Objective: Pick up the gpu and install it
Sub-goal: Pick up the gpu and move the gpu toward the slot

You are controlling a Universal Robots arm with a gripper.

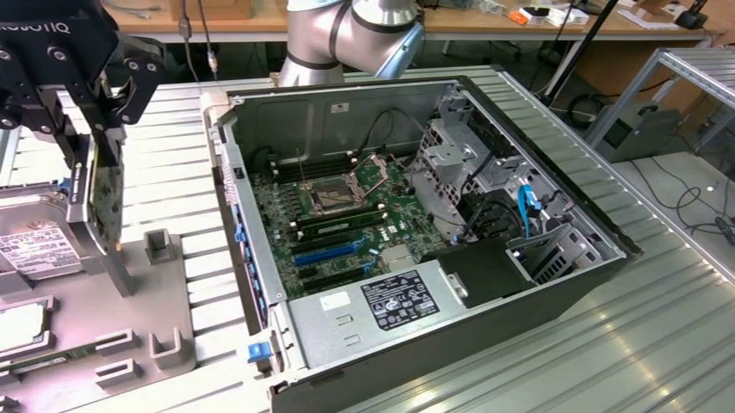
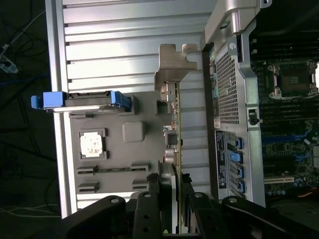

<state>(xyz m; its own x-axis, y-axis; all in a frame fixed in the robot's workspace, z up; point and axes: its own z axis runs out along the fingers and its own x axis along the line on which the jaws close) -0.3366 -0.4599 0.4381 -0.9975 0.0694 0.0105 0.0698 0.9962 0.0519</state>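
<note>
Wrist view — gpu point(image 2: 176, 124), thin, edge-on, silver-bracketed

Work surface: ribbed aluminium table point(image 1: 643, 344) of long parallel slats, evenly lit, with soft glare along the ridges. Behind it a light wooden workbench point(image 1: 460, 21) runs along the far side, with small clutter on top, dark cords hanging off its front edge and a brown panel point(image 1: 614, 69) beneath. At the exterior view's right is grey floor point(image 1: 672, 172) with loose black cables point(image 1: 693, 196) trailing over it, and an aluminium profile frame point(image 1: 689, 64) stands there.
</note>
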